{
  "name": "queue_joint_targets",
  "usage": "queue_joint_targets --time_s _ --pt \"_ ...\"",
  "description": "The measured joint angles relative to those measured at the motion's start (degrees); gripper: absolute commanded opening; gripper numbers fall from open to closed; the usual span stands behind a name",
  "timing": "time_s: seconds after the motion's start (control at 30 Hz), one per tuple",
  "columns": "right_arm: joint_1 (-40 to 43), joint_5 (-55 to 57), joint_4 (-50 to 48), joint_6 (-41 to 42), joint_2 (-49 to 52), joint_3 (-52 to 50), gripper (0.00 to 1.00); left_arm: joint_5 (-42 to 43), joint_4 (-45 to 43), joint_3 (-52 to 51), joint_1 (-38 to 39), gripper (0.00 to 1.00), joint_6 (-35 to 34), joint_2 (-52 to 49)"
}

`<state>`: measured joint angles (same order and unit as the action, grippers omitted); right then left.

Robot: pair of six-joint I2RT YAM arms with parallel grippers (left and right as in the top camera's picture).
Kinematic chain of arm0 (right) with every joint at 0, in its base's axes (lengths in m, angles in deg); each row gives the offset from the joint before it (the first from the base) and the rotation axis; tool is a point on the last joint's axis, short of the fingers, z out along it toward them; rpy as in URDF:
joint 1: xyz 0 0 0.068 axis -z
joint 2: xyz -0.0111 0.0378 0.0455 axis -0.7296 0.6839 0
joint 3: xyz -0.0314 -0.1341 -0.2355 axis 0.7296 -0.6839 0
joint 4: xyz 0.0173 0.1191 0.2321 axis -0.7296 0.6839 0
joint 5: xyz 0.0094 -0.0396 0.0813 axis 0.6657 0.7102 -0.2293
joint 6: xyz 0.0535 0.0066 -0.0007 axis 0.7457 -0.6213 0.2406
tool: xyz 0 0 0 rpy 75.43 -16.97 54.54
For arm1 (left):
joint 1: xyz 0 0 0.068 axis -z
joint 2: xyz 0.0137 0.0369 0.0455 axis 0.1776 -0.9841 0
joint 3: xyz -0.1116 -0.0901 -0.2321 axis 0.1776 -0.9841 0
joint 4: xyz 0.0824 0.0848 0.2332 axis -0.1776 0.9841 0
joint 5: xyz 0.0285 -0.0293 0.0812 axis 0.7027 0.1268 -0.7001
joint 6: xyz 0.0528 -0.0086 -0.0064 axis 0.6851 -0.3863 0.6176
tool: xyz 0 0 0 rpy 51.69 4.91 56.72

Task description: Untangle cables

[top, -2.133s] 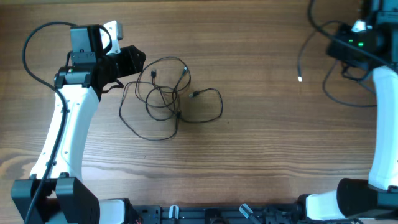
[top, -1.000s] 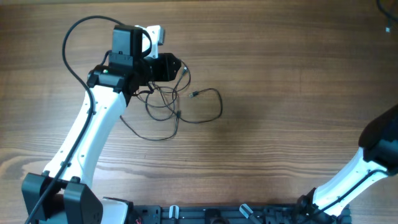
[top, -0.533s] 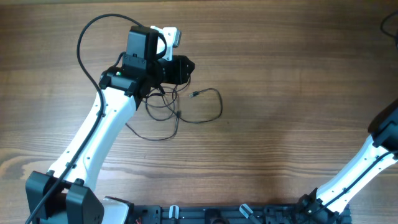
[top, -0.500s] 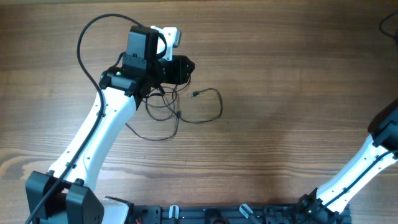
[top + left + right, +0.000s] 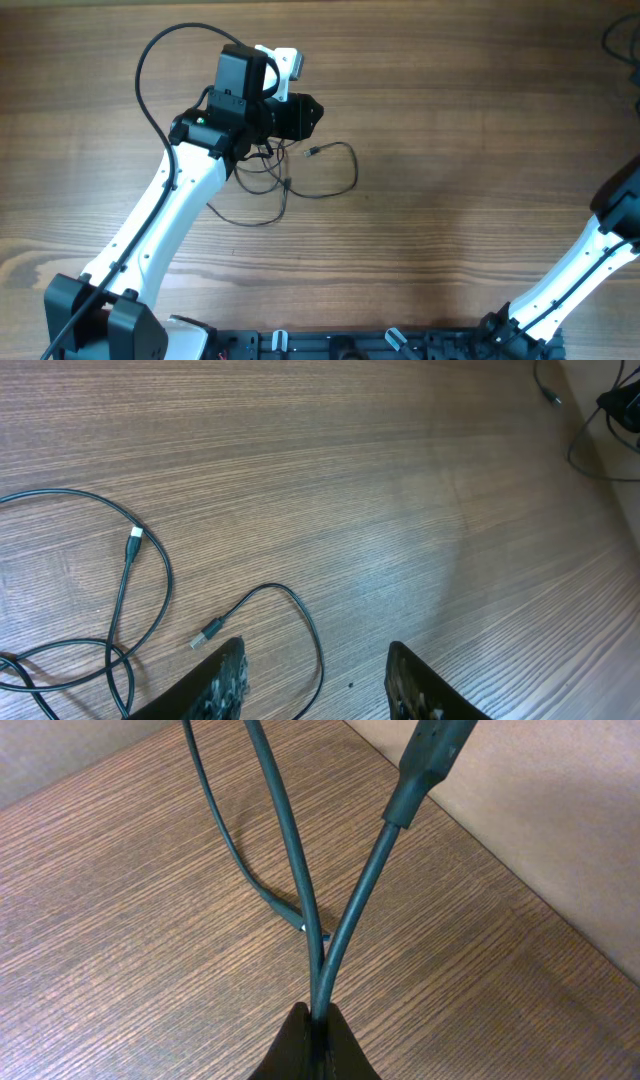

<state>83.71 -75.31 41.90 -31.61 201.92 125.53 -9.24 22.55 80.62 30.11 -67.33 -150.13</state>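
1. Table [image 5: 450, 150]: wood-grain top. Both arms work over it.
2. Cables [image 5: 355, 172]: thin black wires in a loose tangle of overlapping loops, left of the table's middle. One loop spreads out to the right, and a small plug [image 5: 313, 152] lies at its upper end.
3. Left claw [image 5: 300, 117]: it sits at the end of the white left arm [image 5: 150, 230], over the top edge of the tangle, and hides the uppermost loops from me. The free plug lies just beside it.
4. Left claw, wrist view [image 5: 315, 685]: the jaws are partly apart and grip nothing. One strand of the cables [image 5: 270, 588] curves on the wood into the gap between the fingers [image 5: 225, 680]. Its plug [image 5: 207, 632] lies just ahead of the left finger, and a light-tipped plug [image 5: 135, 545] lies farther out. The fingers do not touch the wire.
5. Right claw [image 5: 315, 1055]: out of the overhead view, where only the right arm [image 5: 600, 250] shows at the edge. It is closed tight.
6. Pinched cable [image 5: 290, 850]: held in the right claw's tips. Two strands rise from the pinch, and one ends in a long plug [image 5: 425, 760]. It is well apart from the tangle.
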Motion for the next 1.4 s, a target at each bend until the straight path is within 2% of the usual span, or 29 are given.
queue_joint_targets --time_s 0.73,0.8,0.83,0.9,0.93,1.07,1.4 --pt "0.00 -0.37 0.00 2.99 0.02 0.07 0.05 -0.24 0.04 0.00 0.00 0.47 0.02 0.00" --pt "0.00 -0.33 0.04 3.19 0.02 0.07 0.13 -0.24 0.04 0.00 0.00 0.47 0.00 0.00" --pt "0.00 -0.33 0.07 3.30 0.02 0.07 0.31 -0.24 0.04 0.00 0.00 0.47 0.00 0.00" --pt "0.00 -0.22 0.07 3.89 0.02 0.07 0.40 -0.24 0.04 0.00 0.00 0.47 0.00 0.00" --pt "0.00 0.00 0.11 3.96 0.02 0.07 0.97 -0.24 0.04 0.00 0.00 0.47 0.00 0.00" --pt "0.00 0.28 3.63 5.35 0.20 2.38 0.99 -0.26 0.04 0.00 0.00 0.47 0.02 0.00" --pt "0.00 2.73 20.59 9.42 -1.92 20.24 1.00 -0.24 0.09 0.00 0.00 0.47 0.07 0.00"
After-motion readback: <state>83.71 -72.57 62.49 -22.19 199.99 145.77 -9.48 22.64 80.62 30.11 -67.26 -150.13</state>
